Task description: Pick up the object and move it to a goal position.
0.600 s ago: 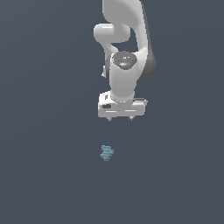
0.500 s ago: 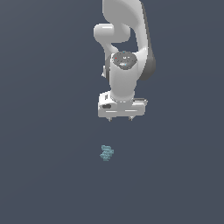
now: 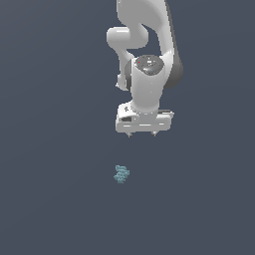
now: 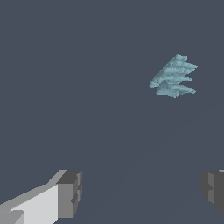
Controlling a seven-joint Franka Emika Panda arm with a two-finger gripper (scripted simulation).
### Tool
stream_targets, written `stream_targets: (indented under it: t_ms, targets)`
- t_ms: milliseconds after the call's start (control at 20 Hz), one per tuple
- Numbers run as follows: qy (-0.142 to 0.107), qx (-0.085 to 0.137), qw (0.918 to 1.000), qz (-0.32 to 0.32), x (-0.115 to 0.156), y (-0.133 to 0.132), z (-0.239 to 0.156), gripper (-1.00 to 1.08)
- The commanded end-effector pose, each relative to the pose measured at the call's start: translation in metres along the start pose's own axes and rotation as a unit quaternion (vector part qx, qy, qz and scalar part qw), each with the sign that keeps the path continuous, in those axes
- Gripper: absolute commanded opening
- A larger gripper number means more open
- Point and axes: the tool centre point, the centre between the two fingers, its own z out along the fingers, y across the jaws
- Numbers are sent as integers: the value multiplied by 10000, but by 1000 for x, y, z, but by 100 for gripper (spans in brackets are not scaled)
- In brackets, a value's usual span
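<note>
The object (image 3: 121, 174), a pale teal lumpy clump, lies on the dark floor below the gripper (image 3: 141, 134) and slightly toward the exterior view's left, well apart from it. The white arm (image 3: 147, 60) hangs vertically, wrist pointing down, fingers (image 4: 69, 194) spread wide and empty.

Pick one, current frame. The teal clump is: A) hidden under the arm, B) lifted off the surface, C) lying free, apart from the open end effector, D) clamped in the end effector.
C: the teal clump lies alone, clear of the end effector, and in the wrist view it sits outside the wide gap between the fingers.
</note>
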Motion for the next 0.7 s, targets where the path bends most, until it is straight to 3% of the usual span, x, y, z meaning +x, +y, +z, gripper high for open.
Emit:
stream_targets:
  t_ms: [0,650]
  targets:
    - [3,0,10000,-1,0,-2,-1,100]
    - [-15,14,9978,657,23,15,11,100]
